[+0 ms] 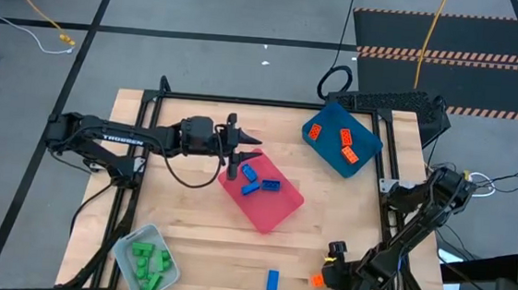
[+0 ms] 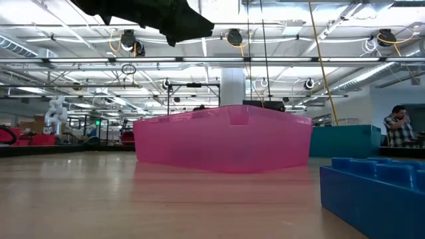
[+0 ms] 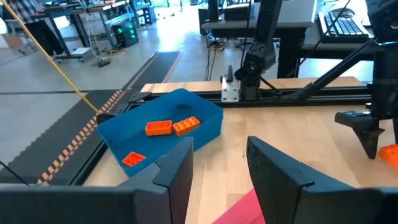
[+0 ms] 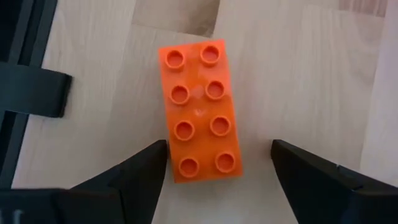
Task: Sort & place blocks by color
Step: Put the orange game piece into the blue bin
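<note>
1. High view: green blocks [image 1: 148, 261] binned in the pale tray [image 1: 126, 243], orange ones in the blue tray [image 1: 362, 159], blue ones in the pink tray [image 1: 277, 211].
2. Left: one blue block [image 1: 272, 280] and one orange block [image 4: 201, 109], both close to the table's near edge.
3. Right gripper [image 4: 217, 165], fingers spread, straddles the orange block. Left gripper [image 1: 237, 153], part-open and empty, hovers over the pink tray's far-left corner; open tabletop between.

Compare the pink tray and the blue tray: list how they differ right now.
Colour: the pink tray is pink-red, the blue tray dark blue. Contents: the pink tray holds blue blocks, the blue tray orange blocks. Place: the pink tray sits mid-table under the left gripper, the blue tray at the far right corner. Both lie skewed to the table's edges.
</note>
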Available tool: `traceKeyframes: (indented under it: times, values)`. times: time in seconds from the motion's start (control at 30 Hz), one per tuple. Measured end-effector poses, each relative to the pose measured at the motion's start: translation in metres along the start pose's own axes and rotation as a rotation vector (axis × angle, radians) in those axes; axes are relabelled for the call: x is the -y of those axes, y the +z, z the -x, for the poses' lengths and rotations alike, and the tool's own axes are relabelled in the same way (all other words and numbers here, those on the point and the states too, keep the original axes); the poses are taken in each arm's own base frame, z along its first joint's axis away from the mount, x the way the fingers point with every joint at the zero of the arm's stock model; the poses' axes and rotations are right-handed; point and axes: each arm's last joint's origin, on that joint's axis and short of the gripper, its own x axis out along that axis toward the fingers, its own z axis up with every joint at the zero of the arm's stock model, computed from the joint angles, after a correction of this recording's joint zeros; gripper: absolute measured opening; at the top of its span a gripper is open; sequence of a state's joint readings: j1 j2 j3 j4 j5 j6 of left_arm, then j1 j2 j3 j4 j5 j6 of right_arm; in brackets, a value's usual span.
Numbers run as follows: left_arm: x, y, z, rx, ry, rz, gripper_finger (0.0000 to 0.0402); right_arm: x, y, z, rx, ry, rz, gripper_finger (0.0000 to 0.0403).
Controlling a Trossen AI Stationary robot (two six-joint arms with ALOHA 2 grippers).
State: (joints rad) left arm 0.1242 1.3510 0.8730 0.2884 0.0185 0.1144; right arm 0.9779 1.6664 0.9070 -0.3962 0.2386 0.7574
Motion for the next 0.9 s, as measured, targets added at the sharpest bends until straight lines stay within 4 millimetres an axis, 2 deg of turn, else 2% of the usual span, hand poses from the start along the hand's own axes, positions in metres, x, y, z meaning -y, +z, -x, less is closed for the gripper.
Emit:
traceKeyframes:
  times: [0.2,0.5,0.77,0.9]
  values:
    - [0.0,0.0,0.0,-0.003,-0.001,0.013,0.0152,0.001,-0.001,-0.004,0.007,-0.044,0.01,0.0249]
    - [0.0,-0.002,0.0,-0.017,-0.002,0.02,0.0152,0.003,-0.001,-0.004,0.022,-0.08,0.05,0.0136]
    - [0.0,-0.003,0.0,-0.026,-0.003,0.019,0.0152,0.01,0.001,-0.002,0.003,-0.114,0.065,0.0135]
    - [0.0,-0.003,0.0,-0.027,-0.003,0.019,0.0152,0.026,0.001,0.008,0.006,-0.244,0.068,0.0135]
